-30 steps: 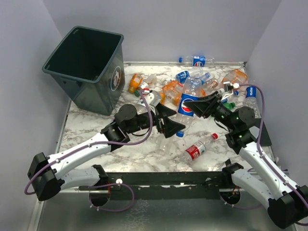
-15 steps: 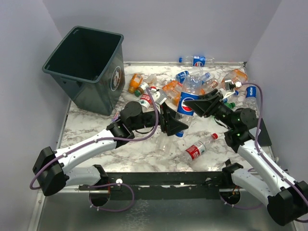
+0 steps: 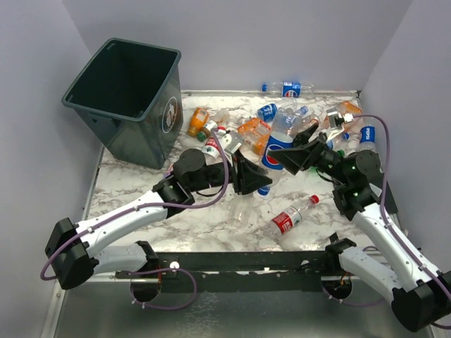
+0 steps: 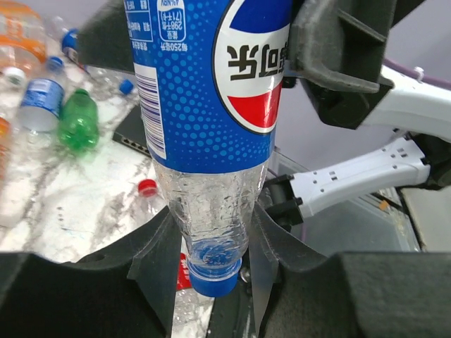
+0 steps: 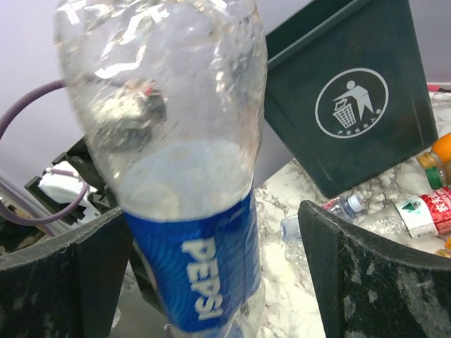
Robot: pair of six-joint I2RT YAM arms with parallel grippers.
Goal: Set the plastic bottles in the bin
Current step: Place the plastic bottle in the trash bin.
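A clear Pepsi bottle (image 3: pixel 276 151) with a blue label hangs above the table between both arms, its blue cap pointing down. My left gripper (image 4: pixel 211 236) is shut on its neck (image 4: pixel 211 211), just above the cap. My right gripper (image 5: pixel 215 239) stands open around the labelled body (image 5: pixel 190 274), and there is a wide gap at its right finger (image 5: pixel 352 267). The dark green bin (image 3: pixel 130 98) stands at the far left, with a white logo on its face (image 5: pixel 351 102). Several more plastic bottles (image 3: pixel 254 134) lie on the marble table behind the grippers.
A red-labelled bottle (image 3: pixel 289 217) and a crushed clear one (image 3: pixel 243 210) lie near the front edge. Another Pepsi bottle (image 3: pixel 285 89) rests by the back wall. A small green bottle (image 4: pixel 79 121) lies to the right. Grey walls close in the table.
My left gripper has moved in and shut on the Pepsi bottle's neck. My right gripper, which held the bottle, has opened around it.
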